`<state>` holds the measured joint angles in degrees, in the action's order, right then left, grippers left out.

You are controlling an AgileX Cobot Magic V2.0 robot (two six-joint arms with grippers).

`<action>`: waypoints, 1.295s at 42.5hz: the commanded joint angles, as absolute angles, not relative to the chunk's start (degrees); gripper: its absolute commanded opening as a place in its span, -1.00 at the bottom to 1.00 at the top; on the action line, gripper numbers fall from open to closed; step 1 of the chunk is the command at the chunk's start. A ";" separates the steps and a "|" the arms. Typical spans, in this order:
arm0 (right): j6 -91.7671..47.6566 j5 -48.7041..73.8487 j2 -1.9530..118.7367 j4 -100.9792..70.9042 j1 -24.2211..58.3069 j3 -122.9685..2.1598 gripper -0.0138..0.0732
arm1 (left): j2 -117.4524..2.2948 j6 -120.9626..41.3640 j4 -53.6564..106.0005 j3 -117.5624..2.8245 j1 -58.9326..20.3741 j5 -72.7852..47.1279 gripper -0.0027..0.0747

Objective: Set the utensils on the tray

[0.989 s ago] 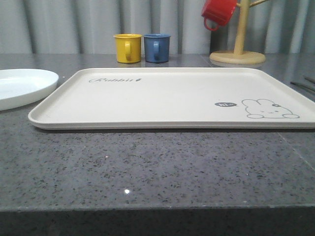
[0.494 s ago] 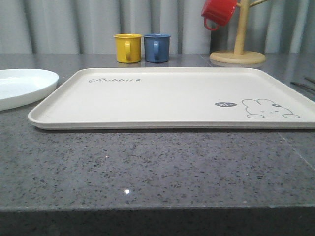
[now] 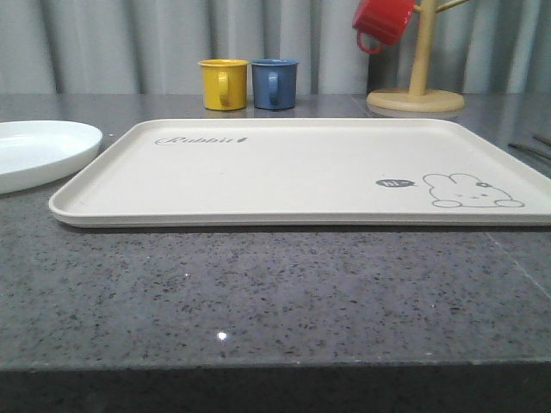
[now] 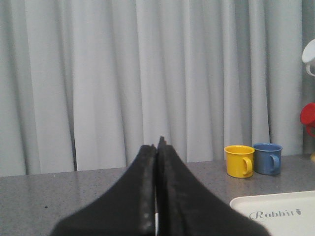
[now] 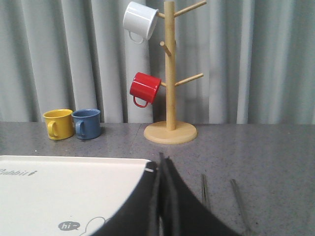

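The cream tray (image 3: 293, 172), with its rabbit drawing and "Rabbit" script, lies flat mid-table with nothing on it. Two slim metal utensils (image 5: 204, 189) (image 5: 239, 201) lie on the grey counter just right of the tray (image 5: 64, 191); in the front view they are thin dark lines (image 3: 529, 150) at the right edge. My right gripper (image 5: 161, 160) is shut and holds nothing, hovering over the tray's right rim, left of the utensils. My left gripper (image 4: 157, 143) is shut and holds nothing, above the counter left of the tray's corner (image 4: 275, 216).
A white plate (image 3: 39, 151) sits left of the tray. A yellow mug (image 3: 224, 83) and a blue mug (image 3: 275, 83) stand behind it. A wooden mug tree (image 5: 170, 78) at the back right carries a red mug (image 5: 145, 88) and a white mug (image 5: 140, 20).
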<state>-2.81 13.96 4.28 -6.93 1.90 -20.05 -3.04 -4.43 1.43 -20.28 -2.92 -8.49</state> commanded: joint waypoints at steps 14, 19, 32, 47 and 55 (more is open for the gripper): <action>-3.17 31.65 25.99 -6.95 1.54 -39.87 -0.95 | -23.87 -4.46 0.59 -43.14 -2.61 -30.48 -0.98; -3.17 32.74 29.24 -6.95 1.54 -39.87 -0.95 | -26.62 -4.46 0.96 -42.62 -2.61 -30.99 -0.98; -3.17 33.82 33.75 -6.95 1.54 -39.87 -0.77 | -32.21 -4.46 1.07 -41.79 -2.61 -30.70 -0.84; -3.17 32.34 34.44 -6.95 1.54 -39.87 0.20 | -39.16 -4.46 1.07 -41.93 -2.61 -30.34 0.48; -3.17 32.43 34.44 -6.95 1.54 -39.87 0.20 | -47.09 -4.46 -1.80 -46.62 -2.61 -35.16 0.48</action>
<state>-2.81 36.61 34.01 -6.93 1.90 -37.81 -43.78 -4.43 0.00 -42.65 -2.92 -37.22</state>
